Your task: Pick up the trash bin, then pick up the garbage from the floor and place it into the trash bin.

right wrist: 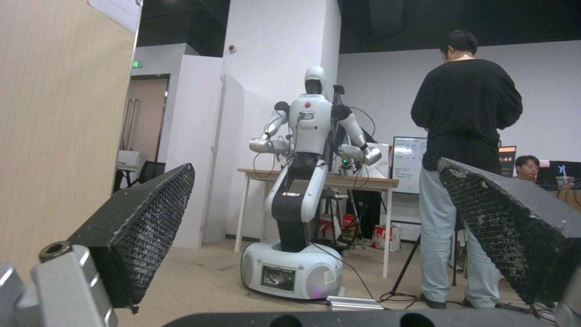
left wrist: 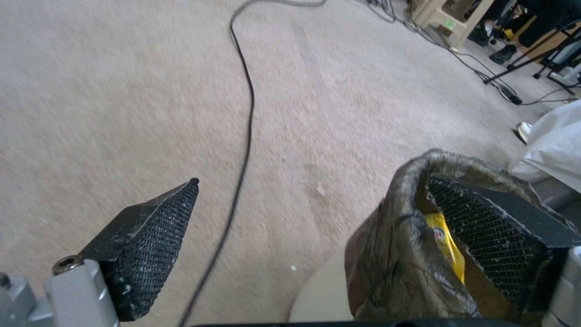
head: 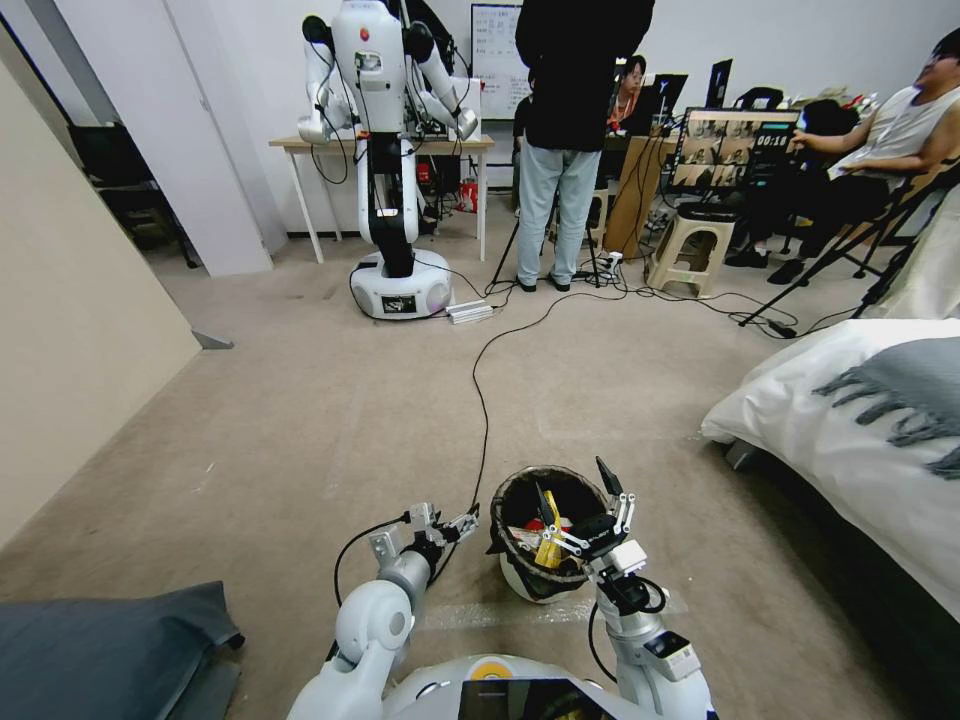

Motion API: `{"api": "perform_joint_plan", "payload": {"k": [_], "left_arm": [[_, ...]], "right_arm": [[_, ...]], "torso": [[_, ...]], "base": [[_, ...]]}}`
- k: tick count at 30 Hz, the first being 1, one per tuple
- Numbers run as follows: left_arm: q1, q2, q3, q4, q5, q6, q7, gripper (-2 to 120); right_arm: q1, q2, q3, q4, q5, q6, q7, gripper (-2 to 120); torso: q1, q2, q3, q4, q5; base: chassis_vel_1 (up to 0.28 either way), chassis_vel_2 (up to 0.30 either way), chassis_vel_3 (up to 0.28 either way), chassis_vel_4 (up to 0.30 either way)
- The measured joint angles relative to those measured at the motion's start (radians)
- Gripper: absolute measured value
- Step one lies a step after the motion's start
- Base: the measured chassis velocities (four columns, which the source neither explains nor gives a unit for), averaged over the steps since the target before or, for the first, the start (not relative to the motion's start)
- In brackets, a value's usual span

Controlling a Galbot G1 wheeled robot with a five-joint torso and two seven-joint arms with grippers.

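The trash bin (head: 520,578), a small white bucket with a black liner (left wrist: 393,254) folded over its rim, sits on the carpet just ahead of my base. Garbage lies inside it: a yellow packet (head: 549,548) (left wrist: 445,245) and something red (head: 533,524). My left gripper (head: 462,522) (left wrist: 312,181) is open at the bin's left rim. Both fingers are outside the bin, out over the carpet. Above the bin's right side my right gripper (head: 578,492) (right wrist: 316,163) hangs open, with nothing between its fingers.
A black cable (head: 480,390) runs across the carpet to the bin. A bed with a white duvet (head: 850,430) stands on the right and a dark cushion (head: 100,640) lies at the near left. Another robot (head: 385,150), a standing person (head: 570,150) and tripods stand farther back.
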Motion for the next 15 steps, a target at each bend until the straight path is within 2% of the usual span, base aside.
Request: {"api": "perform_joint_plan", "payload": {"k": [5, 7, 8, 10, 11, 13, 14, 15], "left_arm": [[0.032, -0.002, -0.004, -0.029, 0.077, -0.059, 0.009, 97], [0.057, -0.005, -0.007, -0.058, 0.17, -0.125, 0.02, 99], [0.057, -0.005, -0.007, -0.058, 0.17, -0.125, 0.02, 99], [0.082, -0.011, -0.018, -0.069, 0.335, -0.205, 0.046, 99], [0.082, -0.011, -0.018, -0.069, 0.335, -0.205, 0.046, 99], [0.109, -0.016, -0.023, -0.07, 0.464, -0.269, 0.053, 100], [0.109, -0.016, -0.023, -0.07, 0.464, -0.269, 0.053, 100], [0.116, -0.019, -0.026, -0.066, 0.496, -0.294, 0.049, 100]], "right_arm": [[0.0, 0.001, 0.0, 0.0, -0.003, 0.0, 0.011, 100], [0.0, 0.004, 0.008, 0.013, -0.012, -0.005, 0.051, 100], [0.0, 0.004, 0.008, 0.013, -0.012, -0.005, 0.051, 100], [-0.007, 0.015, 0.026, 0.027, -0.038, -0.02, 0.119, 100], [-0.007, 0.015, 0.026, 0.027, -0.038, -0.02, 0.119, 100], [-0.015, 0.032, 0.049, 0.032, -0.084, -0.043, 0.208, 100], [-0.015, 0.032, 0.049, 0.032, -0.084, -0.043, 0.208, 100], [-0.017, 0.038, 0.056, 0.032, -0.104, -0.055, 0.25, 100]], "torso": [[0.0, 0.0, 0.0, 0.0, 0.0], [0.0, 0.0, 0.0, 0.0001, 0.0], [0.0, 0.0, 0.0, 0.0001, 0.0], [0.0, 0.0, 0.0, 0.0001, 0.0], [0.0, 0.0, 0.0, 0.0001, 0.0], [0.0, 0.0, 0.0, 0.0, -0.0001], [0.0, 0.0, 0.0, 0.0, -0.0001], [0.0, 0.0, 0.0, -0.0001, 0.0]], "base": [[0.0, 0.0, 0.0, 0.0], [0.0, 0.0, 0.0, 0.0], [0.0, 0.0, 0.0, 0.0], [0.0, 0.0, 0.0, 0.0], [0.0, 0.0, 0.0, 0.0], [0.0, 0.0, 0.0, 0.0], [0.0, 0.0, 0.0, 0.0], [0.0, 0.0, 0.0, 0.0]]}}
